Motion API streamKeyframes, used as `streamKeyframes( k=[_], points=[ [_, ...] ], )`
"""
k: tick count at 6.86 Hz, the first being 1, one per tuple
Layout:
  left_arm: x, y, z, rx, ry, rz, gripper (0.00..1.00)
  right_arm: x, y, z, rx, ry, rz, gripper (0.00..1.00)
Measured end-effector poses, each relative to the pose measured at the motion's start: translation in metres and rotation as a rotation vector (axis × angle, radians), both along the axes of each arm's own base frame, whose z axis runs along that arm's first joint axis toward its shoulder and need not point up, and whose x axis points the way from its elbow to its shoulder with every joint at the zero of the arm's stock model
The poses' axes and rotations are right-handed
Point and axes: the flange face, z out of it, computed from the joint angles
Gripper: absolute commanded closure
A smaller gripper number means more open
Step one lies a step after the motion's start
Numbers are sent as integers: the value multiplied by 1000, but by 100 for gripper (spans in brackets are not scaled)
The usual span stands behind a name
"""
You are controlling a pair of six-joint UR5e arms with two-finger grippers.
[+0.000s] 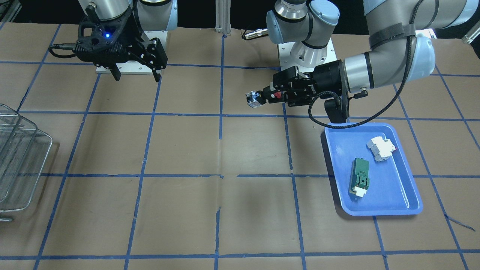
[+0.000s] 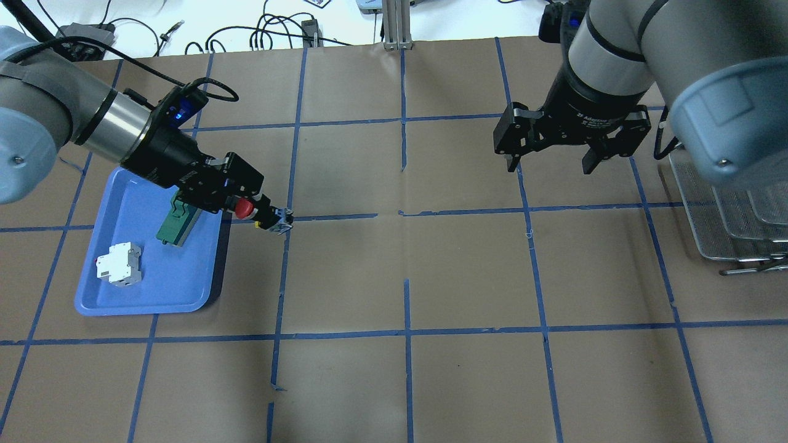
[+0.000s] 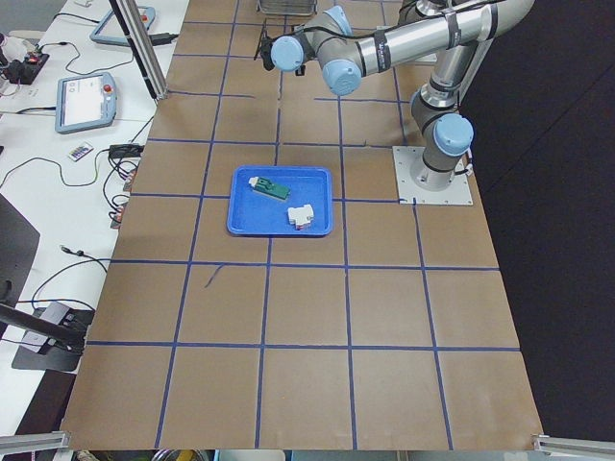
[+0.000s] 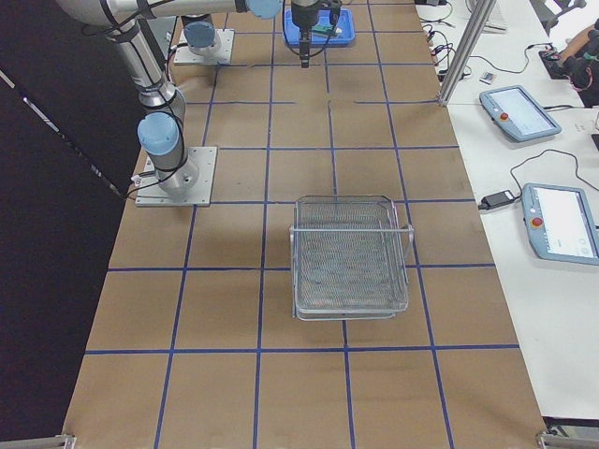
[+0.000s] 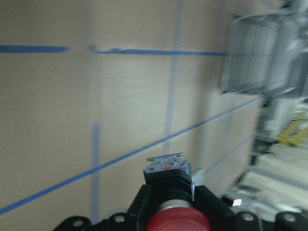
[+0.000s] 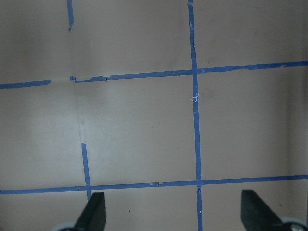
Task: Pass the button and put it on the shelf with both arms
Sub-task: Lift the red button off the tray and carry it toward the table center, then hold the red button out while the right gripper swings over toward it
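My left gripper is shut on the button. It holds the button by the black collar, above the table just right of the blue tray. The red cap sits toward the wrist and the bluish-clear block points out past the fingertips. The left wrist view shows the button between the fingers. My right gripper is open and empty, hanging above the table at the far right; its fingertips show wide apart. The wire-mesh shelf stands at the right table edge, beside the right arm.
The blue tray lies under the left arm and holds a green module and a white breaker-like block. The brown table with blue tape lines lies between the two grippers. The shelf also shows in the exterior right view.
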Motion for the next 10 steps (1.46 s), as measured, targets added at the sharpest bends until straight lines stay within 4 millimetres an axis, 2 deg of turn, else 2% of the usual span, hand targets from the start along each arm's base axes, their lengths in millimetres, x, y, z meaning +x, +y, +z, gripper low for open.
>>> streamKeyframes(
  k=[2,4,6,8,9,10],
  points=[
    [-38,-2,16,54,170,72,100,-7,-5,3,-2,0,-7,0],
    [-58,-6,11,-9,217,60,100,-28,-11,3,25,-47,-44,0],
    [-62,-5,-3,-103,253,50,100,-70,-16,1,91,-203,-111,0],
    [-65,-8,0,-153,358,85,100,-113,-15,-10,169,-435,-138,0],
    [-66,-10,0,-154,406,104,100,-127,-12,-22,200,-552,-129,0],
    [-68,-10,-1,-149,436,116,100,-132,-7,-41,219,-696,-130,0]
  ],
)
